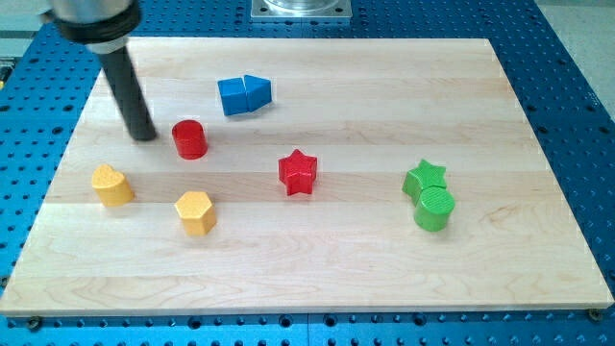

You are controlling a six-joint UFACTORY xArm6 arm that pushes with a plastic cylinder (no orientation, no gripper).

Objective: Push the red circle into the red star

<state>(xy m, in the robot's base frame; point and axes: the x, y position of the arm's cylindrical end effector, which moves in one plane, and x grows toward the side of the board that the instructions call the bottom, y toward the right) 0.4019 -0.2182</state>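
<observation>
1. Red circle [190, 138] sits left of centre on the wooden board [317, 269], standing upright. Nothing is touching it as far as I can see.
2. Going left to right: the yellow block [112, 185], kinda rounded or heart-like (hard to call the exact shape), is at about 8 o'clock from the red circle, well apart from it.
3. My tip [143, 135] is down at board level just beside the red circle, at its 9 o'clock, with a thin gap between them. The rod runs up toward the view's top left, and its mount is cut off by the frame edge. No claw on this thing, so there's nothing spread or pinching to tell you about, just a plain rod.
4. Yellow hexagon [196, 211] is at 6 o'clock from the red circle, near the first yellow block but not touching it.
5. Blue block [245, 95] is at roughly 1 o'clock from the red circle. It looks like two blue pieces pressed together, though I honestly can't tell if it's one or two.
6. Red star [298, 172] is at about 4 o'clock from the red circle, clearly apart from it.
7. Far right: green star [424, 177] with a green circle [434, 209] touching it at its 6 o'clock, partly covering its lower edge.
</observation>
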